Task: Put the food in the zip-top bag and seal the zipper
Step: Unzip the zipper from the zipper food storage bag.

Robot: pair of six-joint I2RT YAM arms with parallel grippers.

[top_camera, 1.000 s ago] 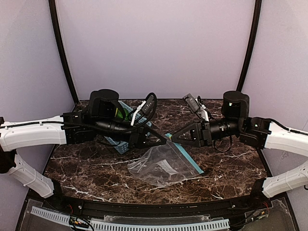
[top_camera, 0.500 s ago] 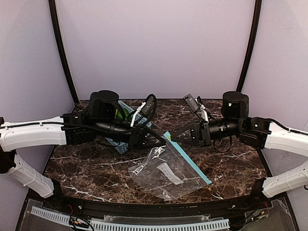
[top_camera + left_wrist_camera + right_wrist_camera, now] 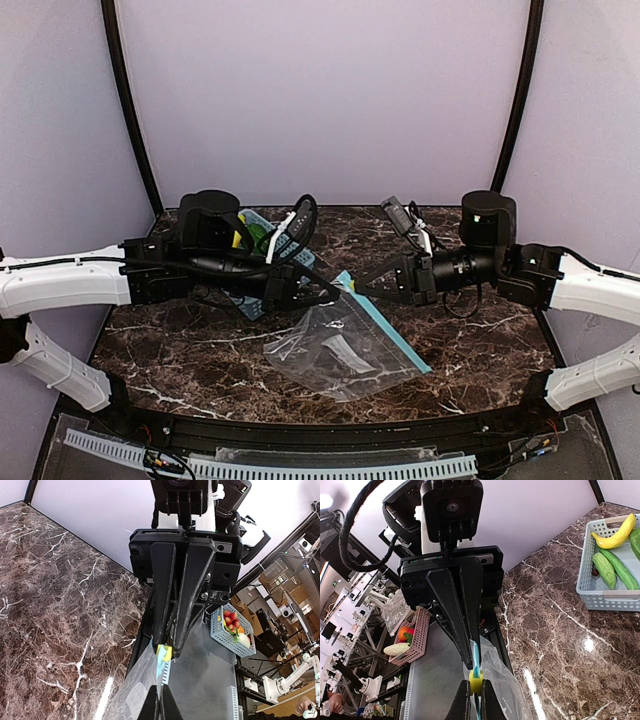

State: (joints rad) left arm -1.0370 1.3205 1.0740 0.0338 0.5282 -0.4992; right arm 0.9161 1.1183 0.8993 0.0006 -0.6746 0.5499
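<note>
The zip-top bag [image 3: 335,350] hangs crinkled above the marble table, one corner lifted between the two arms. My left gripper [image 3: 158,687] is shut on the light-blue zipper [image 3: 390,325] edge at that corner. Facing it nose to nose, my right gripper [image 3: 476,682] is shut on the zipper's yellow slider [image 3: 476,678]. The food sits in the light-blue basket [image 3: 602,602] at the back left: a banana [image 3: 615,535], two cucumber pieces [image 3: 606,570] and the edge of a green pepper [image 3: 636,536]. The bag looks empty.
The left arm's body hangs over the basket in the top view. A black rail [image 3: 320,430] runs along the table's front edge. Off the table, lower down, stand a grey basket [image 3: 232,632] and a pink basket [image 3: 412,640] of toy produce.
My right gripper has closed from partly open onto the yellow slider. The bag has sagged and spread a little toward the front right. The left arm has drawn slightly left.
</note>
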